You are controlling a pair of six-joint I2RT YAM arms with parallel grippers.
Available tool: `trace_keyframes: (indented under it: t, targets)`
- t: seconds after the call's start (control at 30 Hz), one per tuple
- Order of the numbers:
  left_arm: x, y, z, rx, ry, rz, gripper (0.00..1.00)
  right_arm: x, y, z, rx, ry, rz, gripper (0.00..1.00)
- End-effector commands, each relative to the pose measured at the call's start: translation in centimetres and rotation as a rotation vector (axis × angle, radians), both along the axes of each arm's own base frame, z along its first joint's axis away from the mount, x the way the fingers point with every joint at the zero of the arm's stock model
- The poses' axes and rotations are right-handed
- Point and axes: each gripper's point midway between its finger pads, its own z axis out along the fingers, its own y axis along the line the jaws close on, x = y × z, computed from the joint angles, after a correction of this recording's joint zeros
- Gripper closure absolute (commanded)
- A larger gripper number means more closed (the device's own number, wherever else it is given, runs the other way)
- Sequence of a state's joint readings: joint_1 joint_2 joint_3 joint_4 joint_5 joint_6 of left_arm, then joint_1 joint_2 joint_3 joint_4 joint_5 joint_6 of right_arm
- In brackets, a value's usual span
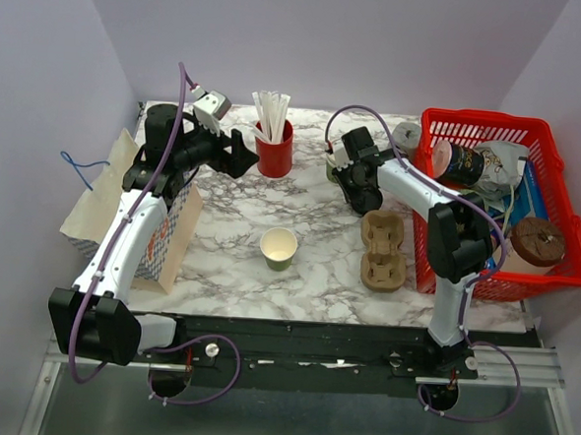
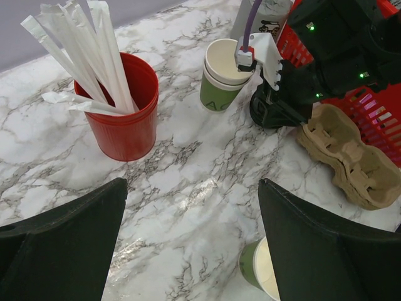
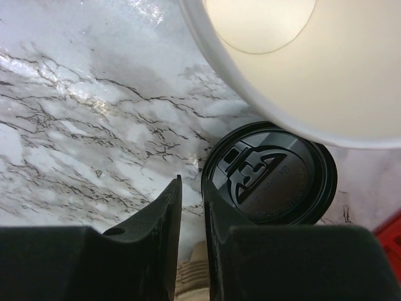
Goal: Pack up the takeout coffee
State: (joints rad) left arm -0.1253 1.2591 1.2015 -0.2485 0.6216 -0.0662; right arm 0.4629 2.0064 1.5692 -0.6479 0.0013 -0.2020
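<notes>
My right pincer (image 3: 191, 183) is hovering nearly closed, gripping nothing, its finger edging the black lid (image 3: 269, 172) lying flat just beside the empty paper cup (image 3: 301, 75); my left pincer (image 2: 192, 185) is gaping wide, empty; the red cup (image 2: 128, 119) is holding straws (image 2: 94, 56).
</notes>
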Motion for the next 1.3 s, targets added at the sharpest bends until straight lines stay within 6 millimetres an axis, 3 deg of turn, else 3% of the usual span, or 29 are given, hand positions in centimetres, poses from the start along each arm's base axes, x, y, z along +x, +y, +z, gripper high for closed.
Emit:
trace_keyframes:
  t: [0.0, 1.27]
  targets:
    - [0.0, -0.1, 0.9, -0.017, -0.020, -0.017, 0.07, 1.1, -0.7, 0.1, -0.058, -0.041, -0.013, 0.75]
    - [0.0, -0.1, 0.5, -0.019, -0.007, -0.013, 0.07, 1.4, -0.4, -0.9, -0.034, -0.010, 0.011, 0.82]
